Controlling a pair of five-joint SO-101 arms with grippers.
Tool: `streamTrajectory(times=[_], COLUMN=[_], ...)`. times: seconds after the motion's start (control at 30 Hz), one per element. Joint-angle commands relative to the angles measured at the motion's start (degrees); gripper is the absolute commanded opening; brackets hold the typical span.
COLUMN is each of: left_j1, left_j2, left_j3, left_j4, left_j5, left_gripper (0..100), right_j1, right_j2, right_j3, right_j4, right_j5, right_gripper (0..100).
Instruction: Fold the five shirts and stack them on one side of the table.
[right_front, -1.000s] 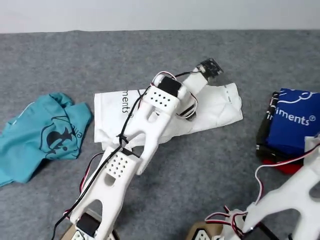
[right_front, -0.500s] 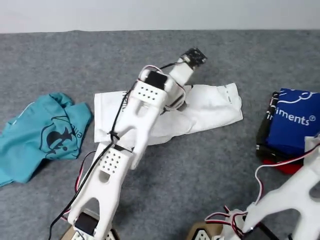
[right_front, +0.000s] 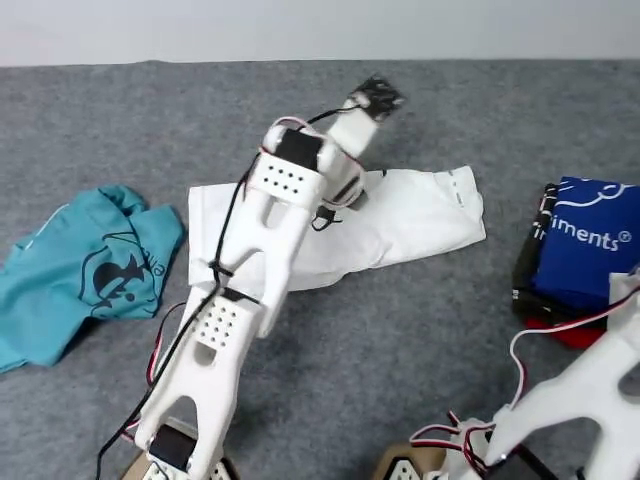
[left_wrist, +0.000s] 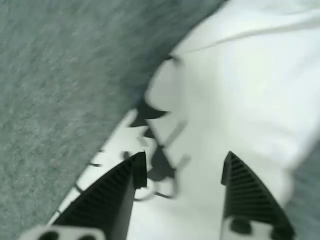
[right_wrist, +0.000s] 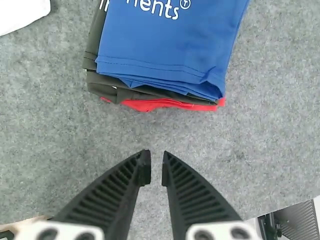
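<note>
Desk (right_front: 400, 330): grey felt, white shirt (right_front: 420, 215) lying part-folded.
Left end effector (left_wrist: 185, 160): spread and empty; has shifted farther along the shirt beneath it.
Meaning: probably a fresh grasp next; fold unfinished.

A grey, felt-like table (right_front: 400, 330) stretches out before me. A crumpled teal shirt (right_front: 90, 270) lies at my left and a white shirt (right_front: 410, 215) sprawls near the middle. At my right sits a folded stack: red shirt (right_wrist: 165, 104) against the tabletop, black shirt (right_wrist: 100, 80) above it, blue shirt (right_front: 585, 240) on top.
</note>
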Motion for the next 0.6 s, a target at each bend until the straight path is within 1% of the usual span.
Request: streamTrajectory(times=[0.0, 0.03, 0.13, 0.23, 0.4, 0.47, 0.57], left_j1=[4.48, 5.27, 5.54, 4.04, -0.18, -0.26, -0.26], left_j2=[-4.31, -4.13, -2.81, 0.35, 9.14, 11.78, 12.22], left_j3=[-6.46, -6.99, -4.53, -3.56, -3.56, -3.65, -6.90], left_j4=[8.53, 9.76, 9.41, 9.32, 6.86, 7.30, 9.32], left_j5=[0.26, 0.44, 0.26, 0.18, 0.09, 0.18, 0.18], left_gripper=[25, 25, 25, 25, 25, 24, 22], right_j1=[-0.57, -0.57, -0.57, -0.48, -0.31, -0.31, -0.48], right_j2=[-1.80, -1.89, -1.89, -1.89, -1.89, -1.89, -1.89], right_j3=[-0.18, -0.18, -0.18, -0.18, -0.18, -0.18, -0.18], right_j4=[2.33, 2.33, 2.33, 2.33, 2.33, 2.33, 2.33], right_j5=[-0.44, -0.44, -0.44, -0.44, -0.35, -0.35, -0.35], right_gripper=[5.4, 5.4, 5.4, 5.4, 5.4, 5.4, 5.4])
